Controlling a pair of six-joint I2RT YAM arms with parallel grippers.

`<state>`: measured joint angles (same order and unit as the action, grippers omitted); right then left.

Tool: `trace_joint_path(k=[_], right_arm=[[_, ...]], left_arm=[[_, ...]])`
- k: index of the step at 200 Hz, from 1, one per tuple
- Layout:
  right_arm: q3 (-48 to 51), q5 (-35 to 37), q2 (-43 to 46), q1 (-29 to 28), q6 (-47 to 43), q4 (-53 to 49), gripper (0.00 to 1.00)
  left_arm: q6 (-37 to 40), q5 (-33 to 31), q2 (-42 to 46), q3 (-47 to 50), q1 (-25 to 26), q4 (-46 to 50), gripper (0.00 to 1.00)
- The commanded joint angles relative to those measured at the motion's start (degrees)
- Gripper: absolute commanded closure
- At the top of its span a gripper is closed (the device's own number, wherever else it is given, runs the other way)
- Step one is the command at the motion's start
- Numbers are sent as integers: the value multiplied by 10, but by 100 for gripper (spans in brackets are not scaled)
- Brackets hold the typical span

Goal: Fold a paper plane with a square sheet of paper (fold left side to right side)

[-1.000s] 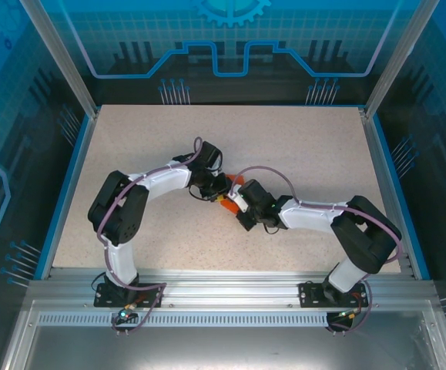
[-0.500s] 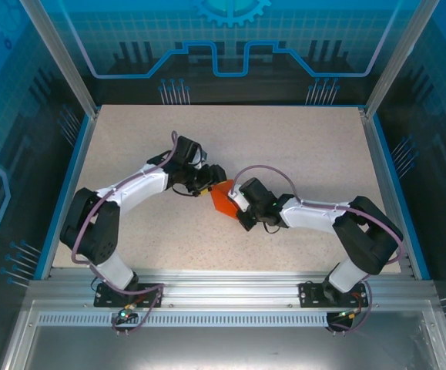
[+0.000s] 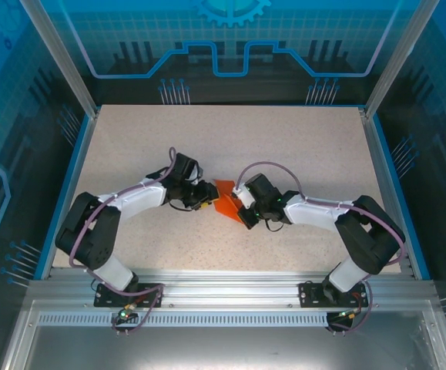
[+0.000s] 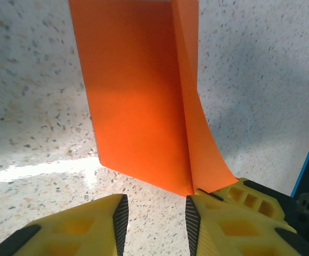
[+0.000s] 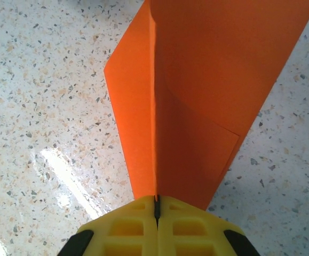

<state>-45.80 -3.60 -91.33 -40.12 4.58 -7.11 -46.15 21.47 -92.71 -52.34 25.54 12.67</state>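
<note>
Orange-red, flimsy square sheet of paper [image 3: 224, 202], best held at its fold: right gripper [image 5: 156, 205] clamps it at three o'clock, left gripper [image 4: 154, 213], jaws slightly apart, at nine.

Left arm [image 3: 130, 202] and right arm [image 3: 323, 210] were bent inward, wrists low, facing each other. Left gripper [image 4: 155, 208] jaws stood apart; right gripper [image 5: 156, 202] was pinched on the paper sheet [image 5: 197, 80].

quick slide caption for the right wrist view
Right hand shut on the crease of the folded orange paper, speckled table beneath.
</note>
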Motion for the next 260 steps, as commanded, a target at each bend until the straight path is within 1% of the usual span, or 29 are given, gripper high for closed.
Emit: trace_joint_path(k=[1,47,102,135,188,242,260], right_arm=[[-6,-32,-5,11,11,-13,100],[-12,-43,-19,21,15,-17,100],[-24,-68,-41,38,19,-22,100],[-17,-78,-36,48,23,-14,100],[-20,-114,-38,61,28,-11,100],[-29,-124,-46,72,36,-17,100],[-29,-148,-39,84,43,-15,91]], left_arm=[[-13,14,-34,-9,21,-40,63],[-13,15,-91,-53,33,-37,63],[-14,16,-125,-74,38,-36,63],[-14,15,-140,-79,39,-36,67],[-17,17,-157,-98,43,-35,66],[-12,4,-175,-105,46,-19,66],[-15,2,-178,-100,47,-22,66]])
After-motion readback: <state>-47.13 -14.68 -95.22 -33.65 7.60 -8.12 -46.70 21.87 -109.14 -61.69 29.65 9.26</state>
